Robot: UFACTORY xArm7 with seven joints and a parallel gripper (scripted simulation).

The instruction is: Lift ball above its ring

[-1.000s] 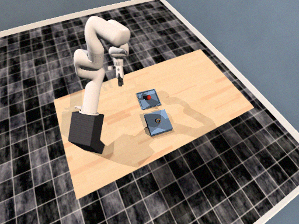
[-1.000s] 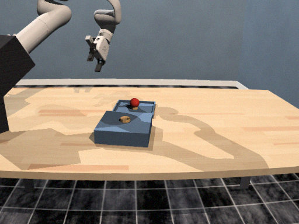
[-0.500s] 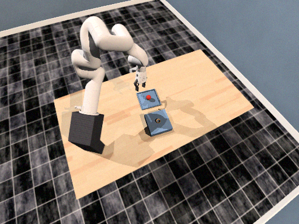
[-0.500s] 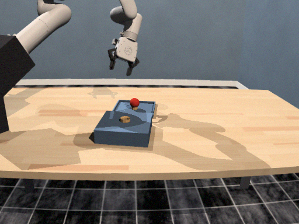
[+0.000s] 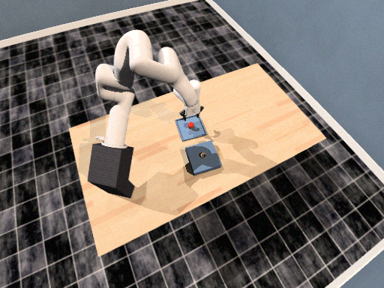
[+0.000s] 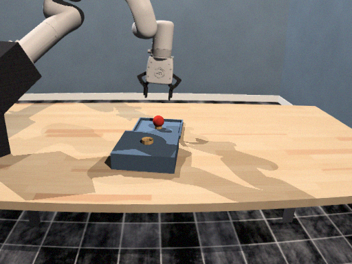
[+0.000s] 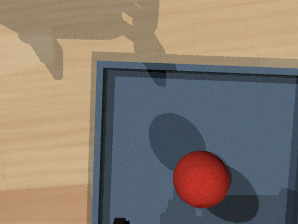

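A small red ball (image 5: 190,124) rests on a short brown ring on a flat blue tray (image 5: 190,128). It also shows in the exterior view (image 6: 158,120) and low right of centre in the wrist view (image 7: 201,179). My gripper (image 6: 157,93) hangs open and empty, pointing down, well above the ball and a little behind it. In the top view the gripper (image 5: 191,112) is just above the tray's far edge. Its fingers do not touch the ball.
A taller blue block (image 6: 146,151) with an empty brown ring (image 6: 147,140) on top stands right in front of the tray. The arm's black base (image 5: 110,169) sits at the table's left. The wooden table stands on a tiled floor.
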